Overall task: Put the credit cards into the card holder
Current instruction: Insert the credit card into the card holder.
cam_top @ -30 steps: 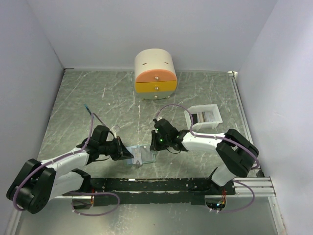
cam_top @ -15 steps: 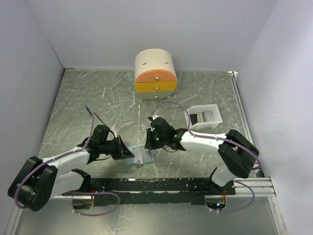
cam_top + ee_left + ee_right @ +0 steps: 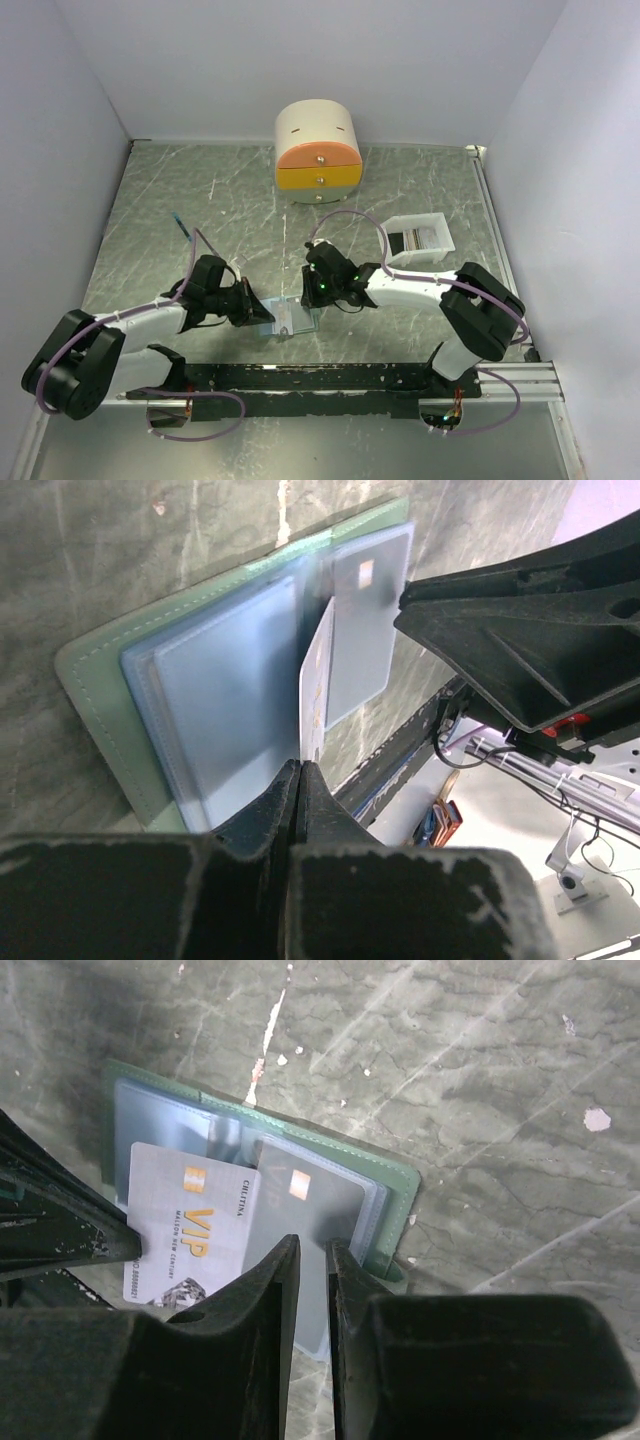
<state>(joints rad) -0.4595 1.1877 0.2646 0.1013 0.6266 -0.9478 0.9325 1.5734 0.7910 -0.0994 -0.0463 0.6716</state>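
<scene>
The card holder lies open on the table, green cover down and pale blue pockets up. My left gripper is shut on the edge of a silver VIP credit card, which stands tilted over the middle fold. A second card sits inside the right-hand pocket. My right gripper hovers over that pocket's far edge. Its jaws stand a narrow gap apart with nothing between them. More dark credit cards lie in the white tray.
The white tray stands behind the right arm. A round cream-and-orange drawer box is at the back. The black base rail runs along the near edge just below the holder. Walls close in left, right and behind.
My right gripper has shifted a little left, onto the card holder, and its jaws have parted slightly. The left gripper still holds the silver card in nearly the same place.
</scene>
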